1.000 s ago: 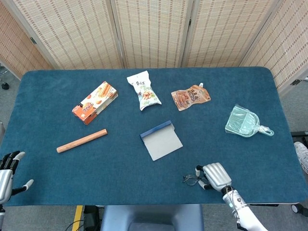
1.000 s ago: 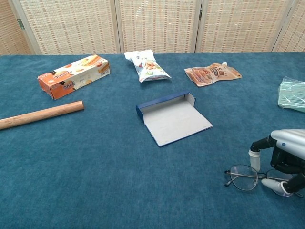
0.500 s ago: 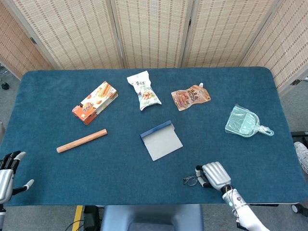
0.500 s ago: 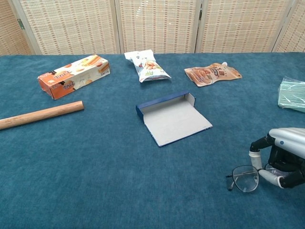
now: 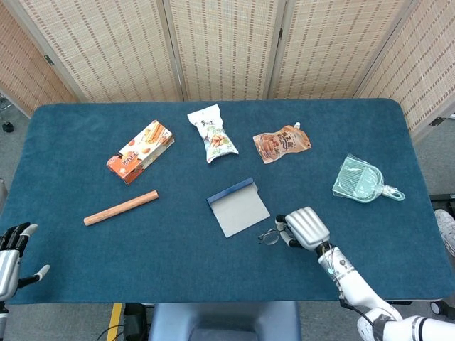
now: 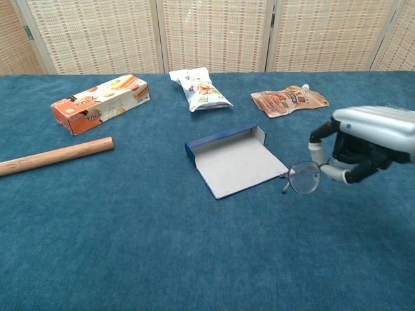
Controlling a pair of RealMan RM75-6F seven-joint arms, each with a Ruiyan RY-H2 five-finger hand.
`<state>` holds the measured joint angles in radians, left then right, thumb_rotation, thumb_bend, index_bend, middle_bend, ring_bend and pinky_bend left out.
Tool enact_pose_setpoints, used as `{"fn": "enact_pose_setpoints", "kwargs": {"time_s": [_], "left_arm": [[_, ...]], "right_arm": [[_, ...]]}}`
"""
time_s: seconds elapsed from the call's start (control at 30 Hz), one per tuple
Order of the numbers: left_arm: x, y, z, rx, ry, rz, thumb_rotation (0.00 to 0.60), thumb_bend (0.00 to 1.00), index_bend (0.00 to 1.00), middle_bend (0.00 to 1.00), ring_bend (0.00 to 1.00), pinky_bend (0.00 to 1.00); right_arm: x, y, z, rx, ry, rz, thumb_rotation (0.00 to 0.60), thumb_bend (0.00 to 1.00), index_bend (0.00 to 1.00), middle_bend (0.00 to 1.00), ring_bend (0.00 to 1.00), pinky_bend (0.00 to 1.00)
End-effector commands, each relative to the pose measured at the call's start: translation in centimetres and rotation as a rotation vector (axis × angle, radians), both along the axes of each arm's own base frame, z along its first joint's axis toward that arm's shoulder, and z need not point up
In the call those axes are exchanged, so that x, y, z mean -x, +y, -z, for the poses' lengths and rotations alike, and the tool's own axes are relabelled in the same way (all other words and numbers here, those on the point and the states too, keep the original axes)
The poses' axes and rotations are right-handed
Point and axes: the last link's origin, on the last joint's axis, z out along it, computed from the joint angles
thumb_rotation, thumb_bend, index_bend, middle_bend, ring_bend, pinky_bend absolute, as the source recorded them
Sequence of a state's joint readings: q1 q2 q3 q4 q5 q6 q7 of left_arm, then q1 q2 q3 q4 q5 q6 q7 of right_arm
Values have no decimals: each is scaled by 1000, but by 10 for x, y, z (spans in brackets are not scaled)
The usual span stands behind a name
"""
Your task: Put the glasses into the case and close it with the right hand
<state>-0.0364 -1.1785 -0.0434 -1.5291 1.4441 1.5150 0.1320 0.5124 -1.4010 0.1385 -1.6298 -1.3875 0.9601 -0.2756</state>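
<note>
The open glasses case (image 5: 239, 206) (image 6: 236, 161), blue outside and grey inside, lies flat at the table's middle with its lid spread toward me. My right hand (image 5: 304, 227) (image 6: 364, 142) holds the thin-framed glasses (image 5: 269, 236) (image 6: 302, 177) pinched in its fingers, lifted off the cloth just right of the case's near corner. One lens and a temple arm stick out to the left of the fingers; the rest of the frame is hidden in the hand. My left hand (image 5: 10, 256) is held open above the table's near left corner, far from everything.
A wooden rolling pin (image 5: 121, 208) (image 6: 54, 156) and an orange snack box (image 5: 140, 151) (image 6: 100, 102) lie to the left. A white snack bag (image 5: 212, 133) (image 6: 200, 89) and an orange pouch (image 5: 281, 143) (image 6: 289, 101) lie behind the case. A green dustpan (image 5: 362, 180) (image 6: 397, 128) sits at the right.
My right hand closed on the glasses near the table's front edge, lifted them and carried them forward and left, up to the case's right corner. The left hand stayed put.
</note>
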Motion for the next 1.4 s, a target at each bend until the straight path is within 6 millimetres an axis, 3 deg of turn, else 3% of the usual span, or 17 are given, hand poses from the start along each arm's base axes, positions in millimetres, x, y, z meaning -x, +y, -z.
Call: {"fn": "enact_pose_setpoints", "kwargs": {"time_s": [0.03,0.3,0.67,0.77,1.0,1.3,1.4], "left_arm": [[0,-1,-1,-1,3,-2,600,187,193,165,147,238],[0,-4,-5,-11,13,-13,600,187,193,165,147,238],[1,-6,-6,-10,19,-27,600,187,193,164,147,238],[2,-6,-5,-9,18,-29,600,187,192,165,147,238],[2,-5,-4,-2,17,-29,600,187,193,165,147,238],[5,-7,-2,3,11,-40,600,187,193,165,147,238],[4,-7,-1,7,7,-36,600,187,193,165,147,238]], "right_arm": [[-19,-27,7,4,19,-49,600,481,586,1000,1000,1000],[-44,-61,40,-26,34,-97,600,472,587,1000,1000,1000],[-58,-81,80,-49,42,-100,600,434,582,1000,1000,1000],[-58,-84,84,-41,43,-96,600,402,502,1000,1000,1000],[-61,-89,86,-27,34,-95,600,349,164,1000,1000,1000],[-59,-80,82,-23,50,-131,600,287,9,1000,1000,1000],[-59,-83,85,-20,78,-132,600,260,0,1000,1000,1000]]}}
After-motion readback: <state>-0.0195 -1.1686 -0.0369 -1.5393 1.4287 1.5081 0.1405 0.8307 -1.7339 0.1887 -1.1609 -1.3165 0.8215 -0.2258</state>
